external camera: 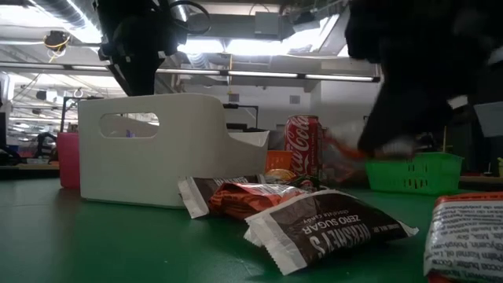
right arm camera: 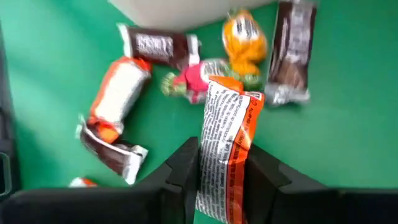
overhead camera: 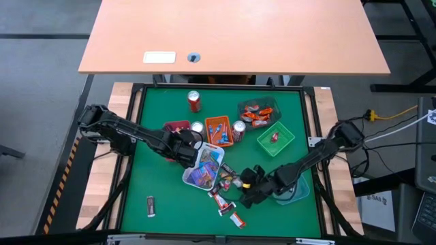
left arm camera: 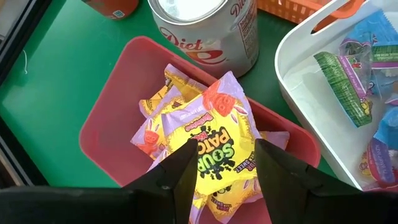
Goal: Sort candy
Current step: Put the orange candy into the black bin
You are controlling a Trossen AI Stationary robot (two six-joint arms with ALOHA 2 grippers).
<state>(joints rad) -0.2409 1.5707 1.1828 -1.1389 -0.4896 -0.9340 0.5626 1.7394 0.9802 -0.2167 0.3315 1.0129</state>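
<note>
Roughly halfway, by my reading: a scatter of small wrapped candy (overhead camera: 225,197) in brown, orange and white wrappers lies loose on the green mat just beside the white handled plastic tray (overhead camera: 204,167), on its near side. One orange-and-white wrapped bar (right arm camera: 225,146) sits pinched between the fingers of the right gripper (overhead camera: 246,192) above that scatter. Yellow-and-purple sour sweets (left arm camera: 205,134) fill the pink tray (left arm camera: 112,118) on the white tray's far left, where the left gripper (left arm camera: 222,163) hovers with fingers apart, grasping nothing. Blue and purple packets lie in the white tray; the orange basket (overhead camera: 219,131), clear bin (overhead camera: 257,112) and green basket (overhead camera: 275,138) beyond it hold a few.
</note>
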